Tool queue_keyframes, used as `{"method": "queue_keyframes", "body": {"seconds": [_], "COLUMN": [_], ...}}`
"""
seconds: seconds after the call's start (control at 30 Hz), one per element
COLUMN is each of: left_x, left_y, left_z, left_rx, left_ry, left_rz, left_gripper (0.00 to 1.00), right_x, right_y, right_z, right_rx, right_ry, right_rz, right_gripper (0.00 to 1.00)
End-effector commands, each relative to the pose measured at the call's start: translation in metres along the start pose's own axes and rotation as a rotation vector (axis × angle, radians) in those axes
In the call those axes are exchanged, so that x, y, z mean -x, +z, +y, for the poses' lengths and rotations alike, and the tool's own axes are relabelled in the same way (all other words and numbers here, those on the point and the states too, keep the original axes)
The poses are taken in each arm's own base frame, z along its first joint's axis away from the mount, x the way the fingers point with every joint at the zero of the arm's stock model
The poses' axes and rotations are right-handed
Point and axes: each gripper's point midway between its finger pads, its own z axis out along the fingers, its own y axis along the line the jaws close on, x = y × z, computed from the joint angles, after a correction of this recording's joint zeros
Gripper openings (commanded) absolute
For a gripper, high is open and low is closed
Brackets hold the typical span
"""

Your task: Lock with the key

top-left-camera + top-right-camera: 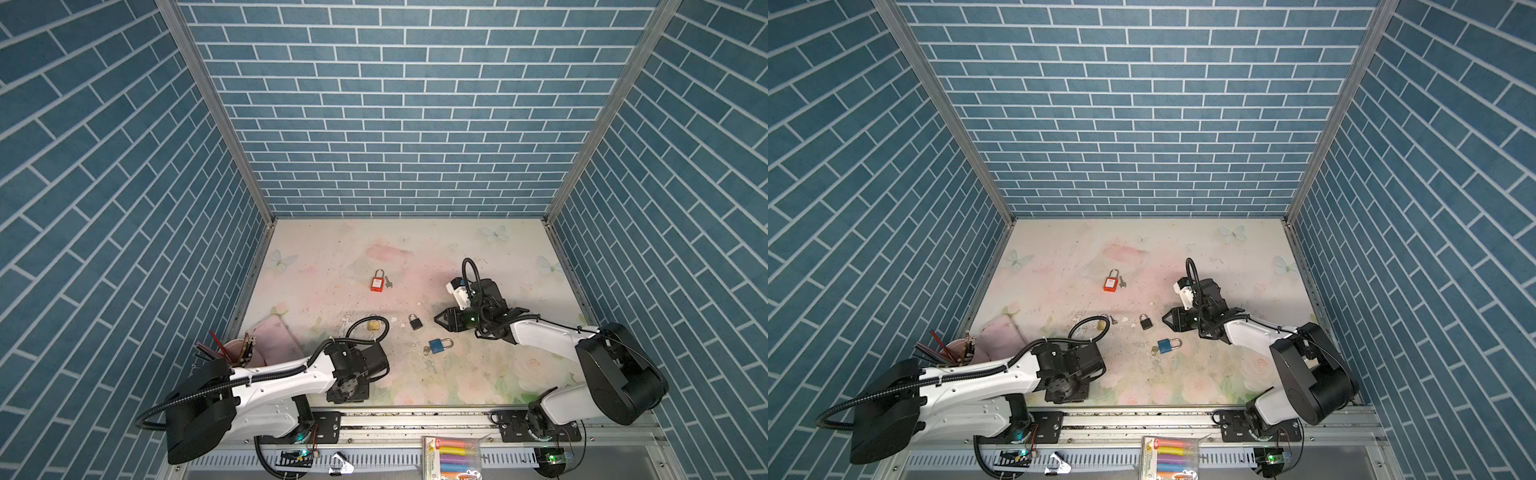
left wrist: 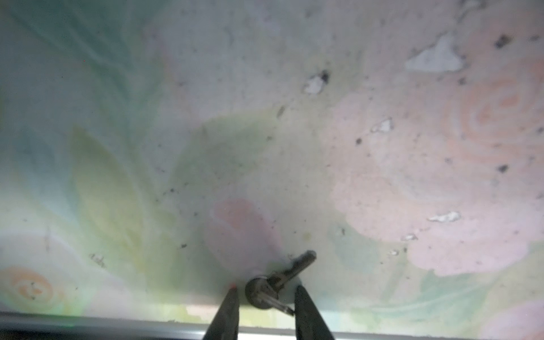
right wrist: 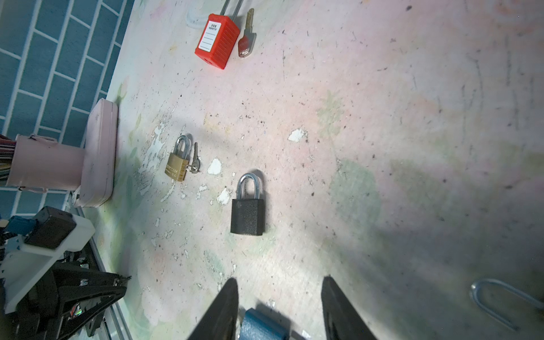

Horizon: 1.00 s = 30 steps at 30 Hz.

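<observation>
Left gripper [image 2: 266, 289] points down at the flowered table [image 1: 457, 249] close to its front edge, its two dark fingers [image 2: 226, 312] standing narrowly to either side of the round head of the key [image 2: 295, 267]. The key's blade sticks out past the fingertips at a slant. Slim gaps seem to show beside the head, so whether the jaws pinch the key or merely flank it cannot be told. Nor is it clear whether the key rests on the table or hangs just above it. In both top views the left arm's wrist housing [image 1: 357, 365] covers key and fingers alike.

Right gripper [image 3: 280, 279] hovers over the middle right of the table, jaws parted and holding nothing. It points leftward at the black padlock [image 1: 414, 322], which lies flat just beyond its tips, shackle toward the back. The blue padlock [image 1: 436, 345] lies near, a little toward the front, and the right wrist view shows its body in the gap between the fingers, down on the table. Farther back lies a red padlock [image 1: 377, 284] with a grey key [image 1: 388, 282] just beside it. A brass padlock [image 3: 176, 169] with a small key [image 3: 195, 156] beside it lies left of the black one. A pink cup of pencils [image 1: 239, 351] stands at the front left corner, next to a pink case [image 1: 276, 336].
</observation>
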Motion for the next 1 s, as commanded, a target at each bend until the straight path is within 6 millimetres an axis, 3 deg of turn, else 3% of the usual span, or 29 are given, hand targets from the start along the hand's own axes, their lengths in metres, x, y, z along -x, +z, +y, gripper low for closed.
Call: {"method": "queue_keyframes", "body": {"seconds": [0.0, 0.4, 0.77, 0.83, 0.9, 0.97], "left_x": [0.005, 0.02, 0.076, 0.091, 0.107, 0.125], "left_y": [0.011, 0.015, 0.007, -0.005, -0.022, -0.041], "left_z": [0.014, -0.009, -0.056, -0.058, -0.052, -0.045], "left_rx": [0.063, 0.026, 0.01, 0.027, 0.034, 0.01], "left_ry": [-0.008, 0.009, 0.133, 0.135, 0.089, 0.012], "left_rz": [-0.031, -0.051, -0.135, -0.172, -0.211, -0.252], "left_gripper": [0.25, 0.12, 0.12, 0.16, 0.31, 0.4], "right_x": [0.008, 0.009, 0.015, 0.016, 0.016, 0.017], "right_y": [-0.001, -0.002, -0.01, -0.012, -0.013, -0.014], "right_z": [0.004, 0.003, -0.004, -0.005, -0.006, -0.007], "right_rx": [-0.002, -0.011, -0.073, -0.085, -0.093, -0.1], "right_ry": [-0.036, -0.036, -0.037, -0.037, -0.039, -0.039], "right_rz": [-0.016, -0.018, -0.051, -0.056, -0.063, -0.071], "right_gripper": [0.47, 0.47, 0.47, 0.47, 0.47, 0.47]}}
